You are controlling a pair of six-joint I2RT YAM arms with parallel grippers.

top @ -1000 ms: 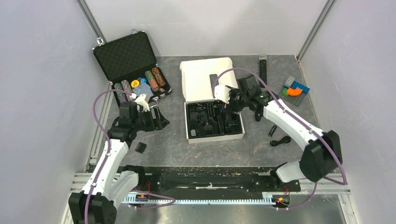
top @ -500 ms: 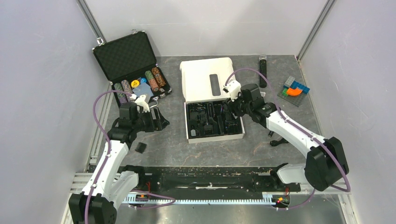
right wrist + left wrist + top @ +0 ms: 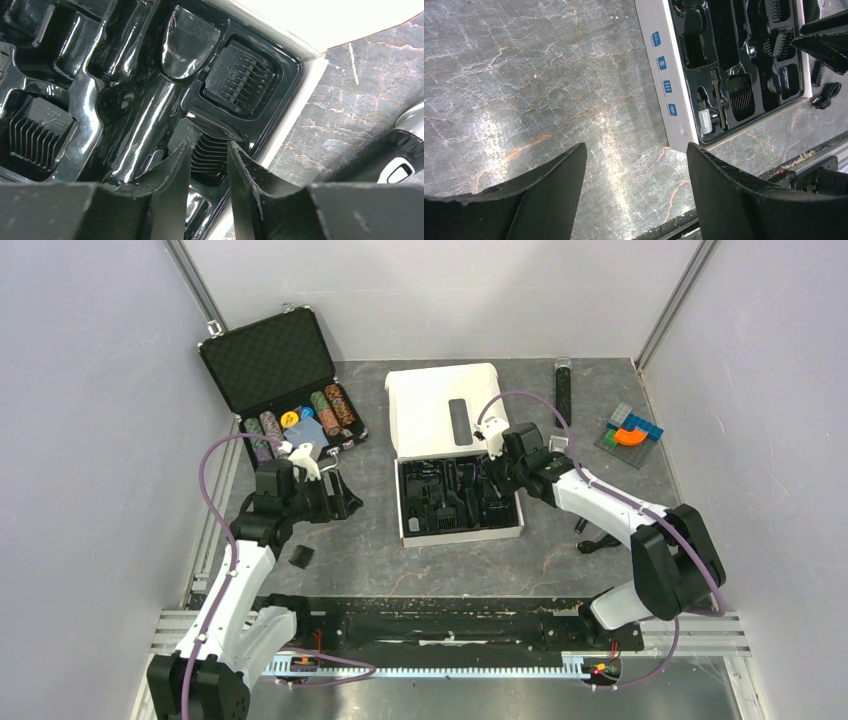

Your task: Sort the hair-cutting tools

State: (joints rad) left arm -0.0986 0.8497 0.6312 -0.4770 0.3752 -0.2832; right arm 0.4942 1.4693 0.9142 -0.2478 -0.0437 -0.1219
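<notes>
A white box (image 3: 460,534) in mid table holds a black moulded tray (image 3: 125,125) with comb attachments (image 3: 240,80) seated in its pockets. My right gripper (image 3: 210,150) hovers low over the tray's right side. Its fingers stand a narrow gap apart, just above a tilted comb attachment (image 3: 212,132) wider than that gap, and nothing is clamped. A black-and-silver clipper body (image 3: 400,155) lies on the table right of the box. My left gripper (image 3: 636,150) hangs wide open and empty over bare table left of the box. A loose black comb piece (image 3: 301,556) lies near the left arm.
An open black case of coloured chips (image 3: 300,410) stands at the back left. A thin black stick with a clear tip (image 3: 563,388) and coloured blocks (image 3: 630,430) are at the back right. A black cable (image 3: 600,540) lies right of the box, whose lid (image 3: 430,405) lies open behind.
My right gripper has come down and slightly toward the front onto the tray's right side, and its jaws have narrowed. The left arm has not moved.
</notes>
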